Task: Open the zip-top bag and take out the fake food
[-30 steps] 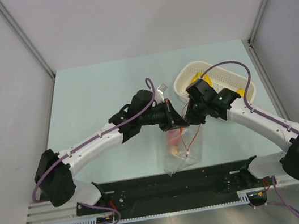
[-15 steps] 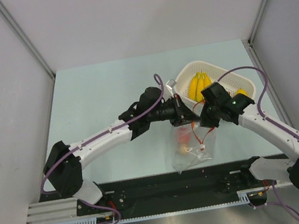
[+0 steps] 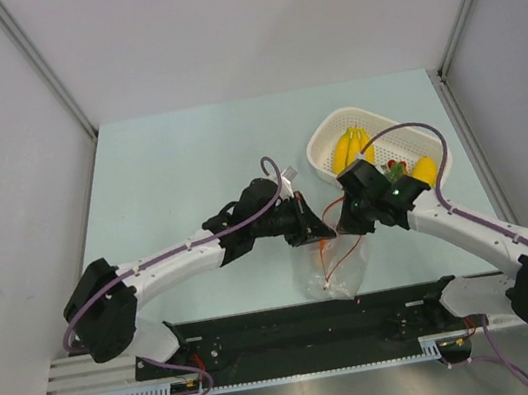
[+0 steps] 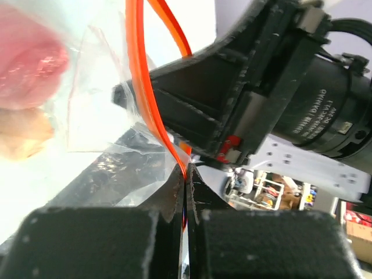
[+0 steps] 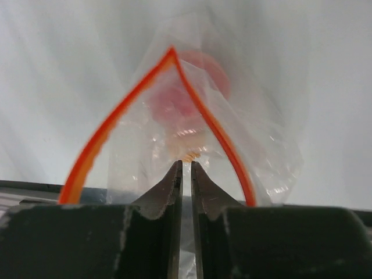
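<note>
The zip-top bag [image 3: 336, 264] hangs between my two grippers, its red zip strip [image 5: 99, 136] spread into an open arch. My left gripper [image 3: 311, 226] is shut on one lip of the mouth, with the red strip pinched between its fingers in the left wrist view [image 4: 186, 168]. My right gripper [image 3: 341, 221] is shut on the clear film of the other lip [image 5: 186, 164]. A red piece [image 5: 186, 96] and a tan piece [image 5: 189, 142] lie inside the bag. Both also show in the left wrist view: the red piece [image 4: 29, 64] and the tan piece [image 4: 20, 136].
A white perforated basket [image 3: 322, 152] stands at the back right. It holds a yellow banana bunch [image 3: 349, 148], a green vegetable [image 3: 396, 170] and a yellow lemon-like fruit [image 3: 423, 171]. The black arm-base rail [image 3: 304, 317] runs just below the bag.
Both grippers and the bag swung right toward the basket, then came back left and a little lower. The bag stays held by both, and its mouth stays open.
</note>
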### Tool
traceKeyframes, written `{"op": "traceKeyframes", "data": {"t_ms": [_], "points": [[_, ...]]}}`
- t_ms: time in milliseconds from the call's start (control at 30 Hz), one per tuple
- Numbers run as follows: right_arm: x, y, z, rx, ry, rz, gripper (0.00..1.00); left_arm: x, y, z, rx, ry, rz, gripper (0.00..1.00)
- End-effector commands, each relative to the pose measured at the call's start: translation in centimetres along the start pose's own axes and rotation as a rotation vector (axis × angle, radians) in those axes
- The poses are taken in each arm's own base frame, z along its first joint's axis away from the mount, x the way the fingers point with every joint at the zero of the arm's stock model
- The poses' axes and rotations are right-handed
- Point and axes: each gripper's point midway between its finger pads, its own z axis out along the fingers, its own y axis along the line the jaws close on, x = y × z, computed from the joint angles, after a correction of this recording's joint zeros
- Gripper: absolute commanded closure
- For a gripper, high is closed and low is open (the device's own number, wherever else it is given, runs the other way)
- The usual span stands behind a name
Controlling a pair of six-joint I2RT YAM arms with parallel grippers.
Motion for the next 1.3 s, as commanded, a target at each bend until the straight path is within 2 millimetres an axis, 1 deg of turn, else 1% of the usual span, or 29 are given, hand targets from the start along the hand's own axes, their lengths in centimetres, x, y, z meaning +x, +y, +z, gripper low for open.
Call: {"op": "traceKeyframes", "data": {"t_ms": [0,67,200,233,267,300,333,367,433,467,500,533,633,667,700,800,867,900,933,1000,1033,1067,1100,1133,1167,1200,1233,1267], "points": [[0.9,2.4,2.7,-0.097,0.019,0.01,0.86,-0.6,-0.7,-0.7,0.023,-0.032,0.066,1.0],[1.6,2.4,3.9,-0.105,0.031,0.018,0.86,-0.6,-1.0,-0.9,0.031,-0.032,0.077,1.0],[2.5,2.3,4.9,-0.115,0.037,0.02,0.86,-0.6,-1.3,-1.5,0.032,-0.039,0.1,1.0],[3.0,2.5,5.0,-0.133,0.058,0.02,0.86,-0.6,-1.3,-1.5,0.029,-0.038,0.105,1.0],[3.0,2.7,5.2,-0.151,0.049,0.022,0.86,-0.5,-1.1,-1.6,0.023,-0.035,0.111,1.0],[3.6,2.3,5.6,-0.15,0.065,0.022,0.86,-0.4,-1.1,-1.6,0.024,-0.032,0.114,1.0],[3.9,2.3,5.8,-0.159,0.073,0.02,0.86,-0.3,-0.9,-1.5,0.021,-0.029,0.113,1.0],[4.0,2.8,5.9,-0.185,0.071,0.021,0.85,-0.3,-0.9,-1.5,0.022,-0.024,0.113,1.0],[5.1,2.5,6.3,-0.183,0.104,0.027,0.83,-0.4,-1.2,-1.5,0.029,-0.021,0.122,1.0],[5.1,3.1,6.4,-0.214,0.103,0.025,0.82,-0.4,-1.4,-1.5,0.036,-0.018,0.133,1.0],[5.8,2.8,6.8,-0.213,0.126,0.023,0.81,-0.5,-1.7,-1.4,0.042,-0.014,0.14,1.0],[6.1,3.0,6.8,-0.216,0.131,0.025,0.79,-0.6,-1.9,-1.4,0.047,-0.012,0.145,1.0],[6.9,2.5,7.4,-0.195,0.153,0.032,0.75,-0.5,-2.5,-1.3,0.066,0.007,0.162,1.0],[7.1,2.4,7.5,-0.192,0.158,0.037,0.74,-0.3,-2.7,-1.3,0.073,0.017,0.163,1.0],[7.2,2.4,7.6,-0.197,0.16,0.037,0.69,-0.4,-3.1,-1.2,0.087,0.017,0.169,1.0],[7.6,2.4,7.8,-0.219,0.164,0.043,0.64,0.0,-4.0,-1.4,0.124,0.04,0.174,1.0],[7.7,2.2,7.9,-0.21,0.17,0.047,0.63,0.4,-3.6,-1.1,0.118,0.073,0.175,1.0],[7.6,2.1,7.9,-0.206,0.166,0.05,0.63,0.4,-3.9,-1.1,0.118,0.08,0.185,1.0],[7.5,2.0,7.6,-0.204,0.166,0.051,0.63,0.7,-3.0,-1.3,0.078,0.091,0.197,1.0],[7.3,1.9,7.3,-0.208,0.161,0.056,0.63,0.5,-2.5,-1.7,0.043,0.074,0.217,1.0],[7.2,1.9,6.7,-0.212,0.158,0.06,0.63,0.3,-1.8,-1.9,0.006,0.062,0.228,1.0],[7.0,1.7,6.4,-0.21,0.157,0.072,0.64,0.2,-1.8,-2.2,-0.002,0.054,0.238,1.0],[6.8,1.7,6.1,-0.208,0.154,0.089,0.66,0.1,-1.7,-2.3,-0.01,0.052,0.243,1.0],[6.9,1.1,5.7,-0.188,0.16,0.103,0.67,0.0,-1.5,-2.3,-0.019,0.05,0.251,1.0],[6.3,1.2,4.9,-0.204,0.139,0.125,0.69,0.0,-1.3,-2.2,-0.03,0.054,0.249,1.0],[6.3,0.6,4.5,-0.18,0.149,0.165,0.73,-0.1,-1.3,-2.2,-0.033,0.052,0.25,1.0],[6.1,0.4,4.1,-0.181,0.151,0.197,0.74,-0.1,-1.2,-2.1,-0.038,0.05,0.247,1.0],[5.4,0.7,3.0,-0.213,0.143,0.234,0.76,-0.1,-1.0,-2.0,-0.042,0.053,0.245,1.0]]}}
